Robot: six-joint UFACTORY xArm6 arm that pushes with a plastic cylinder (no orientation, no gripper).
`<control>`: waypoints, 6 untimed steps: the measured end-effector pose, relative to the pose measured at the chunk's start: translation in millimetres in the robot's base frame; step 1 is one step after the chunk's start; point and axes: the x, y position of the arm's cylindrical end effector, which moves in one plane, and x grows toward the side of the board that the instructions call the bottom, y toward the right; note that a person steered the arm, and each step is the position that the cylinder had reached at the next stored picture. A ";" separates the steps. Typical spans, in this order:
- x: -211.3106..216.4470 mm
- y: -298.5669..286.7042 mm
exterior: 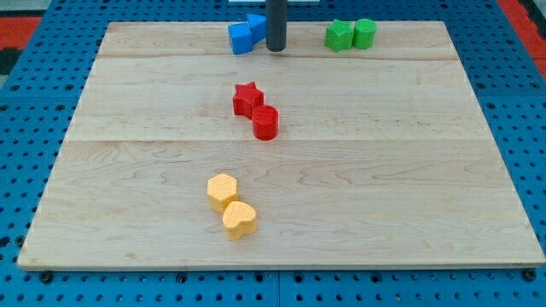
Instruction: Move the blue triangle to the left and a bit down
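The blue triangle lies at the view's top edge of the wooden board, touching a blue cube on its left. My tip comes down from the view's top and stands right beside the triangle, on its right side, touching or nearly touching it.
A red star and a red cylinder touch at the board's middle. A yellow hexagon and a yellow heart sit lower down. A green star and a green cylinder sit at top right. The board rests on blue pegboard.
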 end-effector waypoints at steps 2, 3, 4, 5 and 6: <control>-39.1 35.8; -55.9 -7.9; -43.2 -82.9; -40.1 -156.5; -37.0 -195.9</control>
